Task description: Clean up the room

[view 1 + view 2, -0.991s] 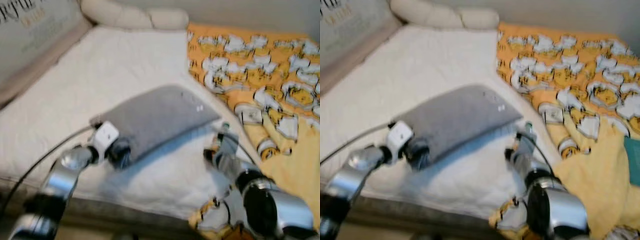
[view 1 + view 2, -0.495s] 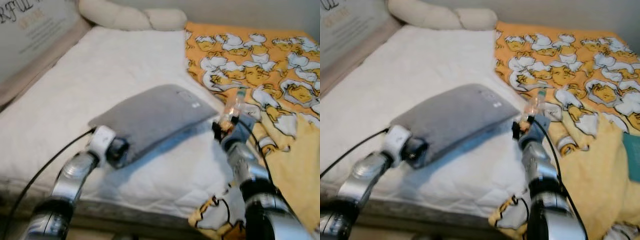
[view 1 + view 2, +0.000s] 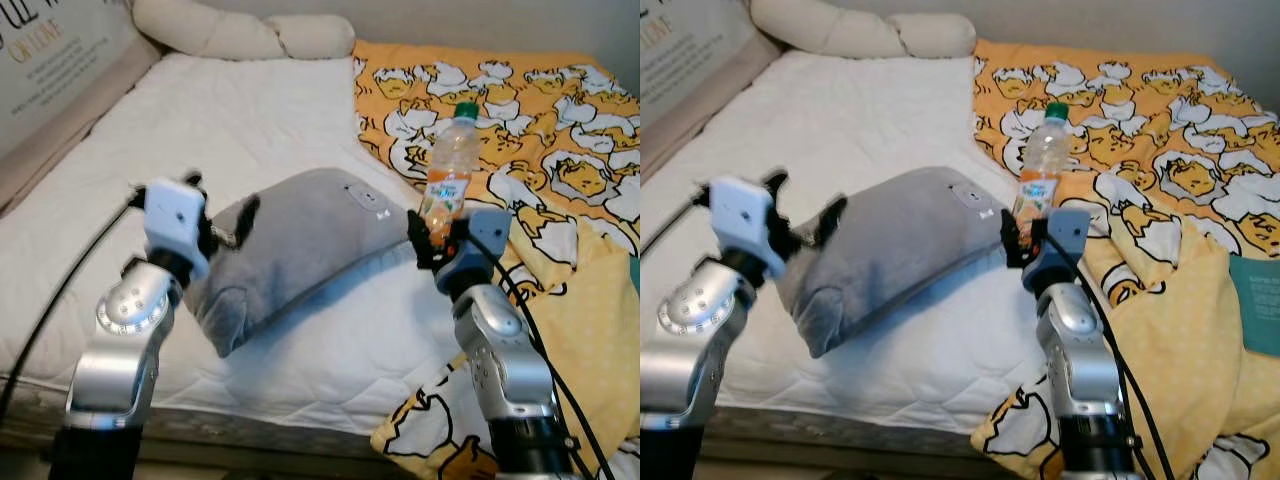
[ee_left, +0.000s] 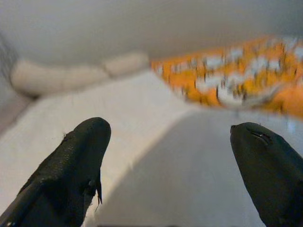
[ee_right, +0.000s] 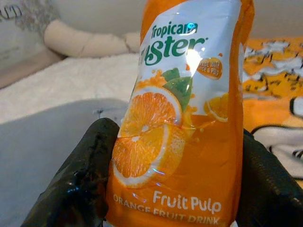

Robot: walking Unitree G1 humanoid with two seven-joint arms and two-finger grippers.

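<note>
A grey pillow (image 3: 310,240) lies across the white mattress (image 3: 250,110), its near end bunched and drooping. My left gripper (image 3: 220,200) hovers at that end, raised, with its fingers (image 4: 71,165) spread open over the grey fabric (image 4: 189,179); I cannot tell whether they touch it. My right gripper (image 3: 440,235) is shut on an orange fruit drink bottle (image 3: 448,175) with a green cap, held upright above the pillow's right edge. In the right wrist view the bottle's label (image 5: 184,118) sits between the two black fingers (image 5: 80,179).
A yellow blanket with a duck print (image 3: 540,110) covers the bed's right half and hangs over the front edge. A cream bolster (image 3: 240,35) lies at the head. A lettered panel (image 3: 50,60) lines the left side. A teal book (image 3: 1260,315) rests far right.
The right gripper has lifted the bottle higher and upright. The left arm has risen and its fingers now stand apart at the pillow's near end, which has bunched up. The camera has shifted.
</note>
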